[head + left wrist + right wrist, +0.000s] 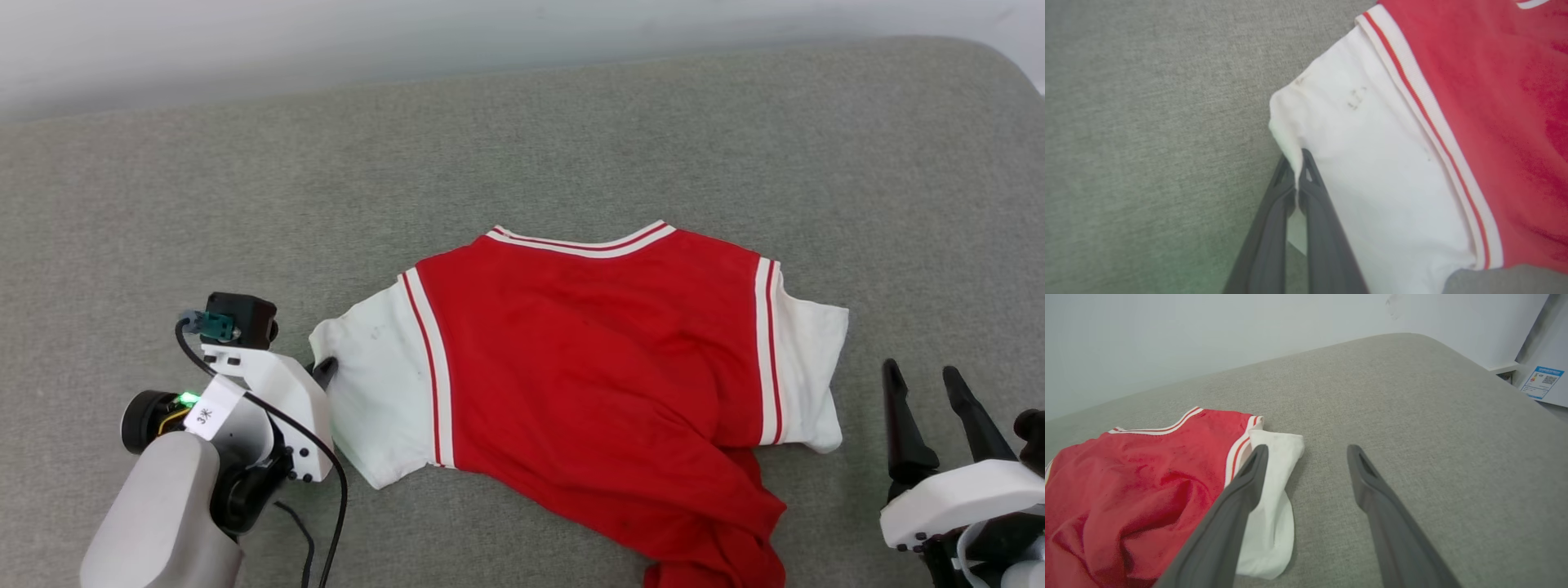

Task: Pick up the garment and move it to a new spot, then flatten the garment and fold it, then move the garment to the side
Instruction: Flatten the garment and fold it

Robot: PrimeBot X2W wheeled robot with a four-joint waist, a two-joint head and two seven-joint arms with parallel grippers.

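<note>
We saw the garment point(588, 359) lying on the grey fabric surface point(522, 147) between our hands. Our left hand point(1296, 161) was pressed together on the edge of its white sleeve point(1372, 163) (a thin pinch). Our right hand point(921, 371) stood spread and empty near the other sleeve point(804, 359).

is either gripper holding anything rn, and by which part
The left gripper is shut on the garment, pinching the outer edge of its white sleeve. The right gripper is open and holds nothing.
</note>
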